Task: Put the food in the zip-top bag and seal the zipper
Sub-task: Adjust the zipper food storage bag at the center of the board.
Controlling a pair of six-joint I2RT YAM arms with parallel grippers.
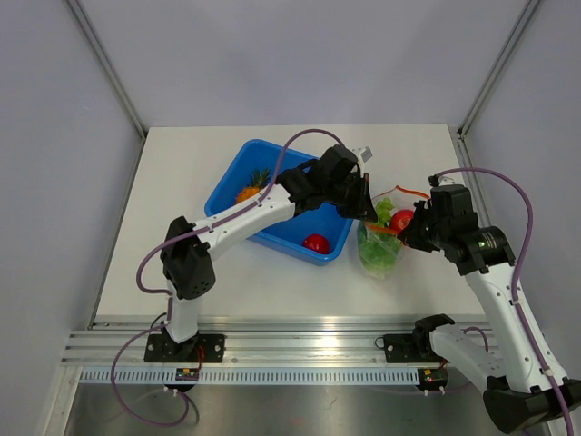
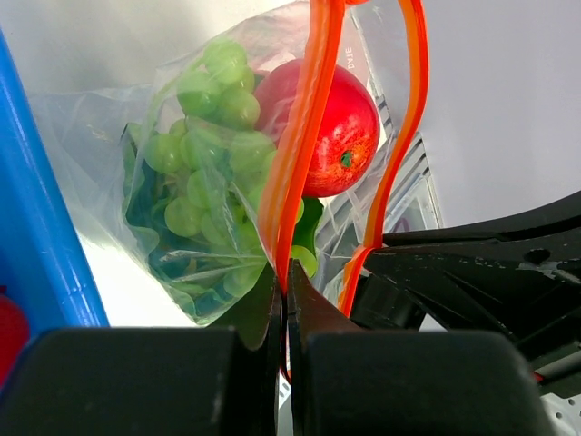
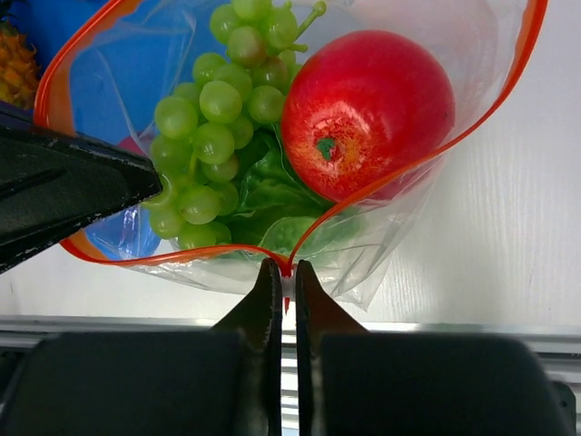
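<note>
The clear zip-top bag hangs between both grippers, right of the blue tub. It holds green grapes, a leafy green and a red fruit. My left gripper is shut on one lip of the orange-red zipper. My right gripper is shut on the other lip of the zipper. The bag's mouth is pulled open between them. An orange-yellow pineapple and a round red fruit lie in the tub.
The blue plastic tub stands mid-table, left of the bag, under my left arm. Grey walls enclose the white table. A metal rail runs along the near edge.
</note>
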